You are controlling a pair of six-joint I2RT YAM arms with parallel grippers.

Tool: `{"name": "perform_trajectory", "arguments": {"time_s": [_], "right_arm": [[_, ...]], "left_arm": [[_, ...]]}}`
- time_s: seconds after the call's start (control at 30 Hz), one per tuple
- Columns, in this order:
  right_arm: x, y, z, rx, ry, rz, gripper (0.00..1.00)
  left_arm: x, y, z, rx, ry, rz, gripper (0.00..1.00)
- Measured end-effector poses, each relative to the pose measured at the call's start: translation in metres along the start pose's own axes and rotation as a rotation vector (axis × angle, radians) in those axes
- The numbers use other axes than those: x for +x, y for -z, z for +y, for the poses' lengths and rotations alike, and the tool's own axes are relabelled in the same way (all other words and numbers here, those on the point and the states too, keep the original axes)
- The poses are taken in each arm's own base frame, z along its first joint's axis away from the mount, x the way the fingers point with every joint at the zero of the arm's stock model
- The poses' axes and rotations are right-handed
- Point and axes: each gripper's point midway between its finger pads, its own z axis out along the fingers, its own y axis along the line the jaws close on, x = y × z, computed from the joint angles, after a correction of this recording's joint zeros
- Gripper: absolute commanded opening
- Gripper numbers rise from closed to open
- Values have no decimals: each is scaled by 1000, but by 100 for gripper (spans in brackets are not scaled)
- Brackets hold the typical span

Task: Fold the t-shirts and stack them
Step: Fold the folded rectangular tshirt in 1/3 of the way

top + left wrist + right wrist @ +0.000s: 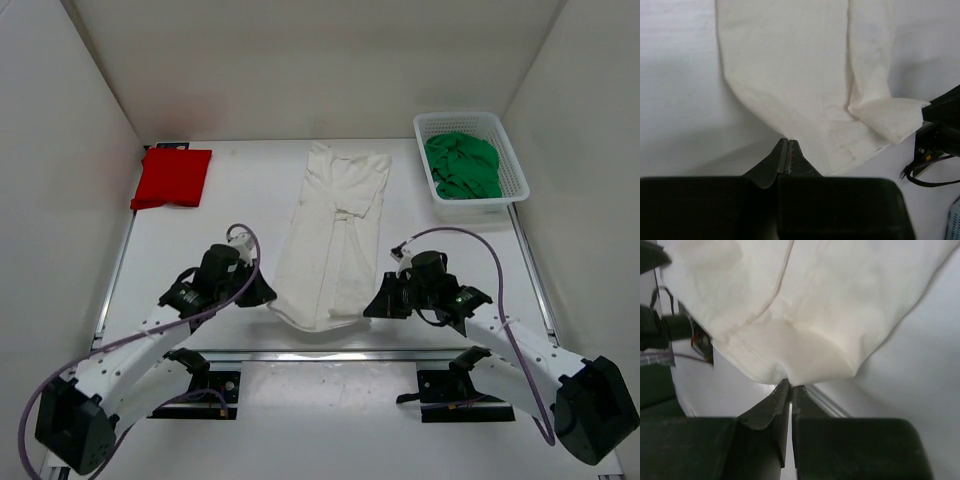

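Note:
A white t-shirt (pixel 330 230) lies lengthwise in the middle of the table, folded into a long narrow strip. My left gripper (pixel 268 296) pinches its near left corner, shut on the white t-shirt (pixel 785 75) edge at the fingertips (pixel 788 142). My right gripper (pixel 368 306) is shut on the near right corner, where the white t-shirt (pixel 805 315) hem bunches at the tips (pixel 791 385). A red t-shirt (pixel 172 178) sits folded at the far left. A green t-shirt (pixel 461 166) lies crumpled in the basket.
The white mesh basket (pixel 515 165) stands at the far right corner. White walls enclose the table on three sides. A metal rail (pixel 330 354) runs along the near edge, with both arm bases on its near side.

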Motion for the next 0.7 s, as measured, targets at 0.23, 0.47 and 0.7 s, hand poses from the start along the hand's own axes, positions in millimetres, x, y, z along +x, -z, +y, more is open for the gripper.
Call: {"name": "perform_trajectory", "arguments": {"time_s": [0.23, 0.47, 0.7], "right_arm": [[-84, 8, -29, 99, -12, -161, 0], [-181, 15, -61, 174, -40, -291, 0], [-220, 0, -95, 197, -79, -310, 0]], "left_arm": [[-83, -33, -15, -34, -7, -109, 0], [-187, -83, -18, -107, 6, -220, 0], [-234, -133, -15, -136, 1, -228, 0]]}}
